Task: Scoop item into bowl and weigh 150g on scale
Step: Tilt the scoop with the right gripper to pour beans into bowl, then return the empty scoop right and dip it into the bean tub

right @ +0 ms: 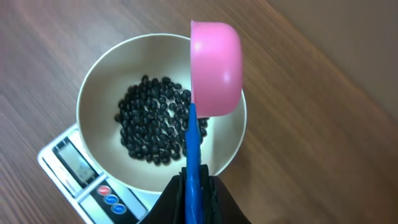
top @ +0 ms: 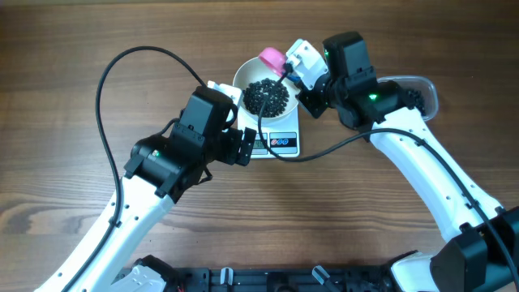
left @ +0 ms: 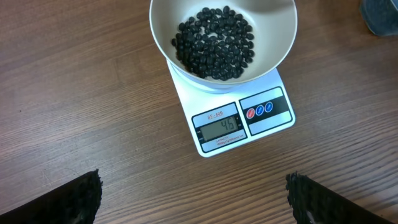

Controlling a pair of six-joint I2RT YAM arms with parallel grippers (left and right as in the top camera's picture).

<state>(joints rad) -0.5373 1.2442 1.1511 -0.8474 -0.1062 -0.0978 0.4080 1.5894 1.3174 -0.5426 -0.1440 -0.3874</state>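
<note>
from above, the white scale lies near the middle of the wooden table, and the white bowl stands on its 12 o'clock part. the black pellets make a dark pile inside the bowl. the right gripper is closed on the handle of a pink scoop, which hangs over the bowl's rim at about 12 o'clock. a clear tub sits at 3 o'clock from the bowl, partly hidden by the right arm. the left gripper is just beside the scale, at its 9 o'clock, and holds nothing.

on the left wrist view, the two dark fingertips stand wide apart at 7 and 5 o'clock, with only bare wood between them. the bowl with pellets is at 12 o'clock, on the scale. the display shows 45, and small red and blue buttons sit at its 3 o'clock.

on the right wrist view, the closed jaws pinch the blue handle at 6 o'clock. the pink cup is over the bowl's rim at 2 o'clock, its rounded outside toward the camera, so i cannot tell what is in it. the pellets lie in the bowl's bottom, and the scale's end shows at 8 o'clock.
</note>
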